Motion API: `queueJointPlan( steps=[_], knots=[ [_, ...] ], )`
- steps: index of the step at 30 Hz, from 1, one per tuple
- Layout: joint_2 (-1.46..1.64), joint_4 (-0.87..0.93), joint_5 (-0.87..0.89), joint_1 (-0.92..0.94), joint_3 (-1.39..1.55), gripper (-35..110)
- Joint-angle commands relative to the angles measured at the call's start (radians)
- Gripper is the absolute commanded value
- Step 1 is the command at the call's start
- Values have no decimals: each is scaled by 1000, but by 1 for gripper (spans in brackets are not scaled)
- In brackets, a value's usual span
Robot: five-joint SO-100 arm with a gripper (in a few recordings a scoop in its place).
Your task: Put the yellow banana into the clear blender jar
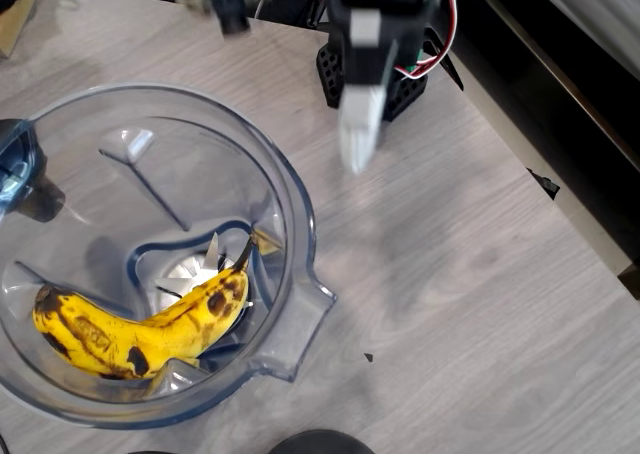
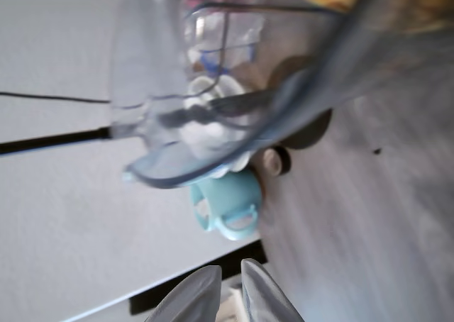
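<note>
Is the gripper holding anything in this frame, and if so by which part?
Nothing is held. The gripper has nothing between its fingertips, and the yellow banana already lies inside the clear blender jar, apart from the arm.

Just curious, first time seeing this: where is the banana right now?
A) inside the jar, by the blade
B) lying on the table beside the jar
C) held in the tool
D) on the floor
A: the yellow banana lies in the clear blender jar, against the blade.
</note>
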Motion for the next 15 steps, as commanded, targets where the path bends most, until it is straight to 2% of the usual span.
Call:
queueJointPlan(
  steps=[1,5,15],
  knots=[
    [123,-60,-18,6,247,0],
    [298,-114,-40,-3,495,0],
    [574,-138,-34,-35,902,0]
  ],
)
